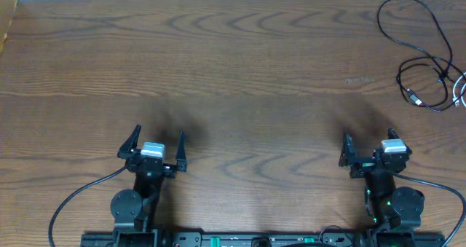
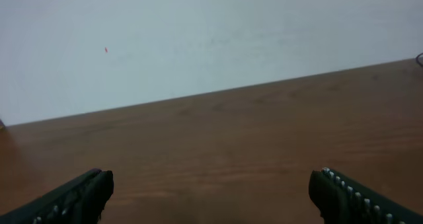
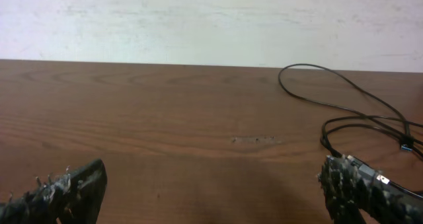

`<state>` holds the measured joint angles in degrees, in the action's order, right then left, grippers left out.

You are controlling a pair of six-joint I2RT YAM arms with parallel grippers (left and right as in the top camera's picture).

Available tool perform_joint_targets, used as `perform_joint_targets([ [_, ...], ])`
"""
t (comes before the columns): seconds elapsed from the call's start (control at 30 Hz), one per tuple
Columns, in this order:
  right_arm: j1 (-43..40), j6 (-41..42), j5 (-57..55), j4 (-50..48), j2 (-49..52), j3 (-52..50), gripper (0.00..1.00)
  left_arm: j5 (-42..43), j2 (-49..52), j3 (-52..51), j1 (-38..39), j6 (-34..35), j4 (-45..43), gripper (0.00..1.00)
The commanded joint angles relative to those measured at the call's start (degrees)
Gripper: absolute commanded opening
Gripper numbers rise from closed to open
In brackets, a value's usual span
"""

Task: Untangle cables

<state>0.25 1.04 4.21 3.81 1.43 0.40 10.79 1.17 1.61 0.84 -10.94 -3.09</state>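
Black left gripper (image 1: 159, 135) and right gripper (image 1: 368, 135) gape wide, holding nothing; thin black cable (image 1: 426, 55) lies far right on brown wooden table (image 1: 240, 72).

Thin black cord (image 1: 442, 75) lies slack at the table's far right corner. It forms one wide open loop toward the back edge and a smaller loop nearer the front, with a small plug end turned inward. The white cord (image 1: 460, 92) shows only as a short curve at the right frame edge, against the smaller black loop; how they cross is too small to tell.
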Motion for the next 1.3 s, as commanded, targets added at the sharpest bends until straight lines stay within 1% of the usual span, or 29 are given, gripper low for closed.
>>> perform_joint_targets([
  [0.0,0.17,0.61,-0.22,0.24,-0.31,-0.09,0.99,0.09,-1.07,-1.4,-0.17,-1.05,2.16,0.99],
  [0.1,0.17,0.61,-0.22,0.24,-0.31,-0.09,0.99,0.0,-1.07,-1.4,-0.13,-1.44,6.54,0.99],
  [1.27,0.17,0.61,-0.22,0.24,-0.31,-0.09,0.99,-0.35,-0.9,-1.38,-0.13,-1.01,6.27,0.99],
])
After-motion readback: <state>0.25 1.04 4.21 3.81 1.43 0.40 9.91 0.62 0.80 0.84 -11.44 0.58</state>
